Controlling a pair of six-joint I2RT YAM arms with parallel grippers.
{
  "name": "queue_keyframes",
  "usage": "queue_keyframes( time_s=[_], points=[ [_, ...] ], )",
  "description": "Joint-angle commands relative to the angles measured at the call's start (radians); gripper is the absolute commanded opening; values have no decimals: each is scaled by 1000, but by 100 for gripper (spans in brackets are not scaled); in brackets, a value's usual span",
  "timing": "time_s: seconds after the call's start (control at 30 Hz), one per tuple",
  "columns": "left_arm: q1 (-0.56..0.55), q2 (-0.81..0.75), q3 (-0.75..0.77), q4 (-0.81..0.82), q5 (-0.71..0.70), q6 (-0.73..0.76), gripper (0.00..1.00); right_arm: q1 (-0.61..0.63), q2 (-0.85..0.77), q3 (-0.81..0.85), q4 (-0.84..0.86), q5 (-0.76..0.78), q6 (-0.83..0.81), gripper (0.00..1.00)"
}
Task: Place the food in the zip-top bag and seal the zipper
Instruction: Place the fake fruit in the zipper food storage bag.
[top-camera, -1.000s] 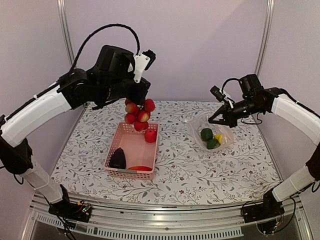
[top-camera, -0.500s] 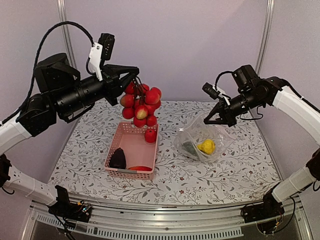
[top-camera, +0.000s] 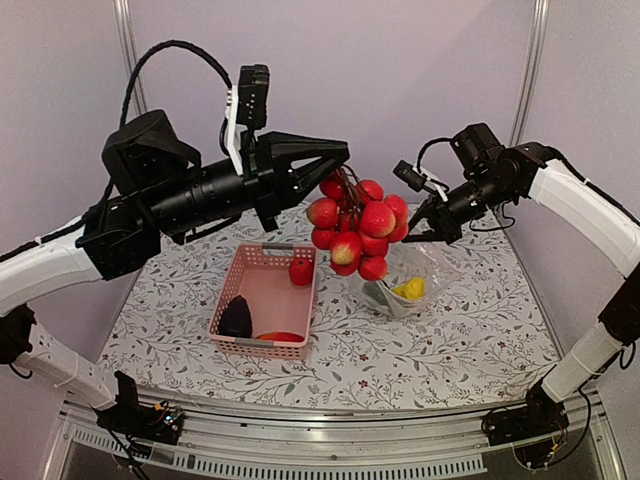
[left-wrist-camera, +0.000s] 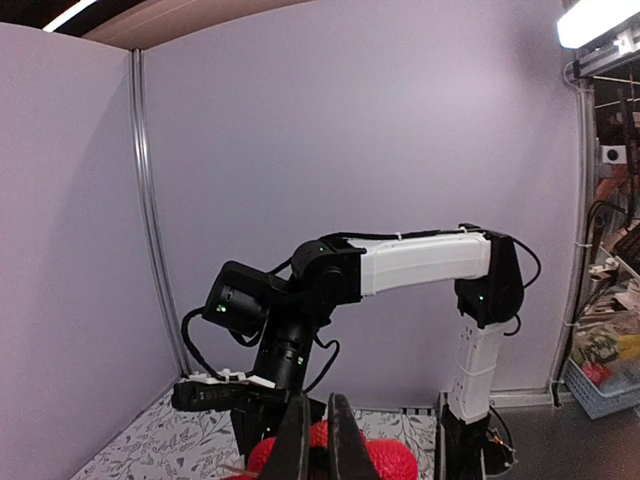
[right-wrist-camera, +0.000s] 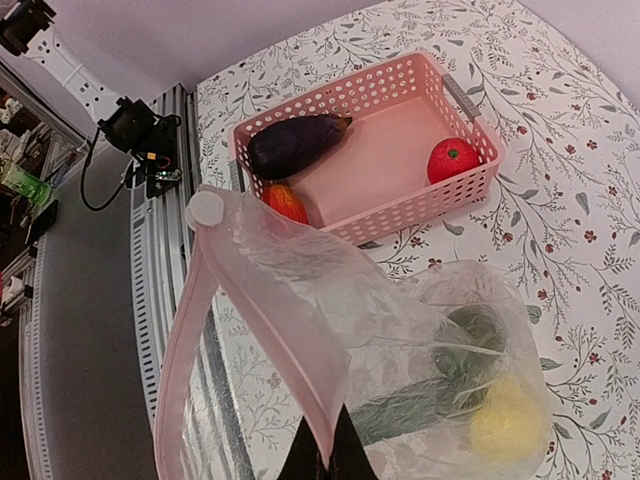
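Note:
My left gripper (top-camera: 337, 170) is shut on the stem of a bunch of red tomatoes (top-camera: 357, 225), which hangs in the air just left of the bag's mouth. In the left wrist view the shut fingers (left-wrist-camera: 318, 440) stand over the red bunch (left-wrist-camera: 385, 462). My right gripper (top-camera: 428, 222) is shut on the mouth edge of the clear zip-top bag (top-camera: 408, 272) and holds it up. In the right wrist view the gripper (right-wrist-camera: 327, 462) pinches the pink zipper strip (right-wrist-camera: 262, 312); the mouth gapes. A yellow lemon (right-wrist-camera: 508, 420) and green pieces (right-wrist-camera: 470, 335) lie inside.
The pink lattice basket (top-camera: 232, 300) stands left of the bag and holds a dark eggplant (top-camera: 236, 317), a red tomato (top-camera: 301, 271) and a red-orange piece (top-camera: 280, 337). A white slider (right-wrist-camera: 205, 208) sits at the zipper's end. Walls close in behind.
My left arm has swung right, carrying the tomato bunch from above the basket to beside the bag. My right gripper has lifted the bag's mouth up and leftward.

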Motion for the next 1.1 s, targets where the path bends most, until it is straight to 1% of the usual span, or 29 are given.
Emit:
queue_keyframes(
  time_s=[0.0, 0.2, 0.4, 0.53, 0.83, 1.07],
  points=[
    [-22, 84, 22, 114, 143, -4, 0, 7, 15, 27, -33, -18, 22, 0],
    [-25, 204, 71, 159, 235, 13, 0, 8, 0, 20, -41, -39, 29, 0],
    [-25, 307, 139, 125, 267, 91, 0, 8, -16, 4, -47, -61, 33, 0],
    [-24, 359, 183, 85, 248, 139, 0, 8, -34, -15, -43, -62, 33, 0],
    [-24, 460, 296, -18, 253, 211, 0, 7, -51, -22, -50, -79, 35, 0],
    [-23, 499, 323, -113, 179, 304, 0, 8, -75, -25, -64, -73, 31, 0]
  ],
)
